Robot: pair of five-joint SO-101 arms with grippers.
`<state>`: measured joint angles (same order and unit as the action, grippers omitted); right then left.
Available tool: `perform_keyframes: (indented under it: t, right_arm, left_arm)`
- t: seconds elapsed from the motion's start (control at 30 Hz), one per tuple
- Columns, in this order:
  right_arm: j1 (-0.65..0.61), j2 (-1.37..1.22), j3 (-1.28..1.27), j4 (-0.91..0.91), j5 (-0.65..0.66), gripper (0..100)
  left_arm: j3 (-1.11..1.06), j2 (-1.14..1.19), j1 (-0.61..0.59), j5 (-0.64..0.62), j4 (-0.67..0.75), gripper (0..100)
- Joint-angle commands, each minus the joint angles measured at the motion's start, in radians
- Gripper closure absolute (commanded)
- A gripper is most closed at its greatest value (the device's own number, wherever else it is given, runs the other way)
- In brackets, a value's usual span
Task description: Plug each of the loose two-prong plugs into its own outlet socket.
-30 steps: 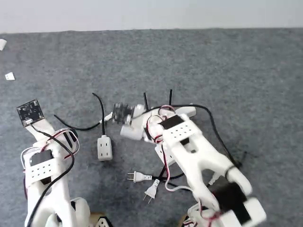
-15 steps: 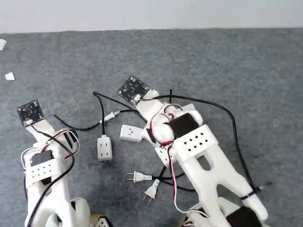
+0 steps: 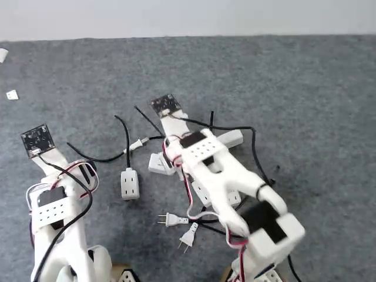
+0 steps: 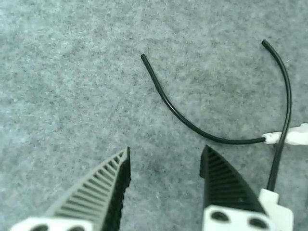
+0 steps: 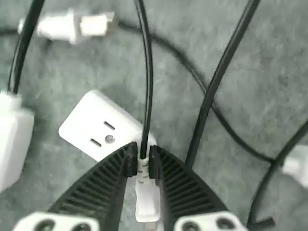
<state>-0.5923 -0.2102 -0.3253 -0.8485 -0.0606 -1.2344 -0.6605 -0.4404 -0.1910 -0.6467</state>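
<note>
Right arm (image 3: 217, 170) has folded in over the middle of the table since half a second ago, and its forearm now covers part of an outlet block that was in plain sight. The left arm (image 3: 56, 205) and the plugs lying on the table have not moved.

The right gripper (image 5: 142, 156) has its fingers almost closed, pinching a white plug (image 5: 146, 202) at the neck where its black cord (image 5: 144, 72) enters. The prongs of this plug are hidden. It sits just beside the corner of a white outlet block (image 5: 98, 130), whose socket face points up with its slots unfilled. From above, that block pokes out from under the right arm on the side toward the left arm.

A second plug (image 3: 138, 144) lies beyond the block with bare prongs, and its curved cord (image 3: 97, 158) bends toward the left arm.

The left gripper (image 4: 166, 159) is partly open and holds nothing. It hangs above the bare gray table (image 4: 72, 72), and the curved cord lies a little ahead of it.

A second outlet block (image 3: 130, 183) lies between the two arms, with its own black cord running away from the robot. Two more plugs, a straight plug (image 3: 170, 220) and a slanted plug (image 3: 189, 236), rest near the arm bases. They lie just beside each other, prongs bare, plugged into nothing.
</note>
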Motion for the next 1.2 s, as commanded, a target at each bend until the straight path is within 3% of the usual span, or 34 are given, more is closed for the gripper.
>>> perform_keyframes:
  t: [0.0,0.13,0.57,0.67,0.9,1.17]
  right_arm:
    - [0.013,-0.058,0.126,-0.051,-0.011,94.7]
    - [0.022,-0.062,0.153,-0.064,0.011,84.4]
    - [0.12,0.105,0.107,-0.062,0.057,90.7]
    - [0.088,0.13,0.086,-0.073,0.146,99.6]
    - [0.058,0.082,0.069,-0.186,0.364,95.7]
    - [0.024,-0.005,0.11,-0.185,0.4,91.2]
  left_arm:
    - [0.005,-0.003,0.0,0.011,0.021,78]
    - [0.005,-0.003,0.0,0.011,0.021,78]
    - [0.005,-0.003,0.0,0.011,0.02,78]
    - [0.005,-0.003,0.0,0.011,0.02,78]
    - [0.005,-0.003,-0.002,0.011,0.021,78]
    - [0.005,-0.003,-0.002,0.011,0.021,78]
